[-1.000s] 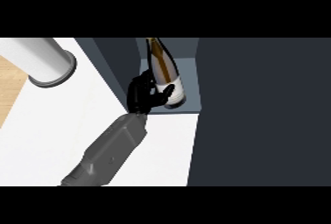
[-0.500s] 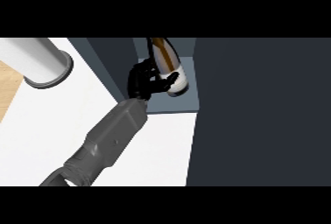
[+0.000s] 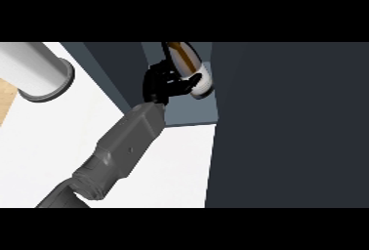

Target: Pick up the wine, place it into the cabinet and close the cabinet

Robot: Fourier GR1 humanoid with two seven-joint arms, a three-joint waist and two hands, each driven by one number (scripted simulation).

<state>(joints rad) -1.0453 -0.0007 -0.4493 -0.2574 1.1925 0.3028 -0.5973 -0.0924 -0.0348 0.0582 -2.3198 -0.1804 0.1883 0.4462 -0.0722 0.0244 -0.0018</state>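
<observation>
Found the wine (image 3: 193, 66) inside the cabinet (image 3: 180, 114), tilted, with its pale base toward the view and its neck running deeper in, out of sight past the upper edge. Could not tell whether the base touched the cabinet floor. Saw the left hand (image 3: 164, 84) curled round the bottle's left side, holding it, with the grey forearm (image 3: 126, 146) stretched across the counter (image 3: 176, 166) into the opening. Saw no right hand.

Judged the step as setting the bottle down inside, with the door yet to be closed. To do it well, seemed to need:
- bringing the bottle upright, or resting it fully on the floor, before letting go, given the tilt;
- keeping it off the dark door (image 3: 288, 122), just beside its right flank;
- placing it well back from the front lip, so the door could close past it;
- opening the fingers only once the bottle bore its own weight, then drawing the hand back along the forearm's line without brushing the glass.

Noted a white cylinder (image 3: 36, 68) on the counter, well left of the arm and apart from the work.
</observation>
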